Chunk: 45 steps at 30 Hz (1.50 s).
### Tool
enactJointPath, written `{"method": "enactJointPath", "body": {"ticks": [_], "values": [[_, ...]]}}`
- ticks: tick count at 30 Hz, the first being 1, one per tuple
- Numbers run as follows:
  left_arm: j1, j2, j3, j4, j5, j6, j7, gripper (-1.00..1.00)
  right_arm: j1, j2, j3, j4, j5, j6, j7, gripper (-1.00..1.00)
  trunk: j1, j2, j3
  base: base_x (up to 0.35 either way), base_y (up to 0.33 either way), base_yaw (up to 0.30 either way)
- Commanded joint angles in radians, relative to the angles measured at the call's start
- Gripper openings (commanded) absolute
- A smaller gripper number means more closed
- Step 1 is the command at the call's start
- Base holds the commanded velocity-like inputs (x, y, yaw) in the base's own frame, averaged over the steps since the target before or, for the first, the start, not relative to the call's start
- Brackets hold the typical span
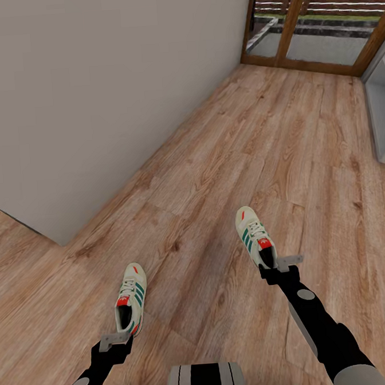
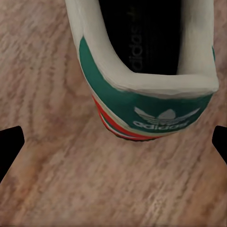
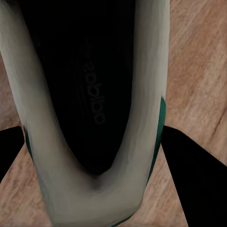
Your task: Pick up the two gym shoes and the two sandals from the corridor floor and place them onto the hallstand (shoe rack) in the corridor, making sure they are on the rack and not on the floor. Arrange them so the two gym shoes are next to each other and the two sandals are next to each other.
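Two gym shoes are lying on the corridor floor (image 1: 224, 156), well apart from each other, toes pointing away from the robot. The left gym shoe (image 1: 131, 297) is sitting just ahead of the left gripper (image 1: 114, 341), whose grey bracket is covering the very back of the heel in the head view. In the left wrist view the heel of this shoe (image 2: 146, 80) is showing its green patch and red-orange stripes, the toe end being cut off by the frame; the dark fingertips (image 2: 9, 146) are standing spread at either edge, apart from the shoe, with bare floor between them.

The right gym shoe (image 1: 254, 237) is lying further ahead, and the right gripper (image 1: 276, 267) is sitting right at its heel, hiding that end in the head view. In the right wrist view the shoe's open collar and dark insole (image 3: 90, 94) are taking up most of the frame, with black fingers (image 3: 194, 175) flanking the heel on both sides. The near one is lying against the shoe's side; whether the pair is actually pinching the heel is hard to tell, since the contact points are blurred and partly cut off.

A grey wall (image 1: 94, 96) is running along the left. At the far end a wood-framed glass door (image 1: 313, 23) is standing, and a pale grey unit (image 1: 382, 110) is cut off by the right edge, too little showing to say what it is.
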Motion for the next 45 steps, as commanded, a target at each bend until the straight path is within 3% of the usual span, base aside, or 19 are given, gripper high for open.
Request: {"method": "enactJointPath", "body": {"ticks": [1, 16, 43, 45], "values": [[-0.001, -0.001, 0.009, 0.000, -0.006, -0.003, -0.007, 1.00, 0.000, 0.000, 0.001, -0.002, 0.007, 0.006, -0.002, -1.00, 0.000, 0.000, -0.001, 0.000, 0.000, 0.000], [-0.001, -0.002, 0.004, 0.002, -0.006, -0.062, -0.007, 1.00, 0.000, 0.001, 0.001, 0.000, 0.007, 0.006, -0.002, -1.00, 0.000, 0.000, -0.001, 0.042, 0.000, 0.000], [-0.001, -0.002, 0.003, 0.002, -0.007, -0.068, -0.007, 1.00, 0.000, 0.001, 0.001, 0.001, 0.007, 0.008, -0.002, -1.00, 0.000, 0.000, -0.001, 0.023, 0.000, 0.000], [-0.001, -0.002, 0.003, 0.002, -0.006, -0.068, -0.007, 1.00, 0.000, 0.001, 0.001, 0.001, 0.007, 0.008, -0.002, -1.00, 0.001, -0.001, -0.008, 0.000, 0.000, 0.000]]}}
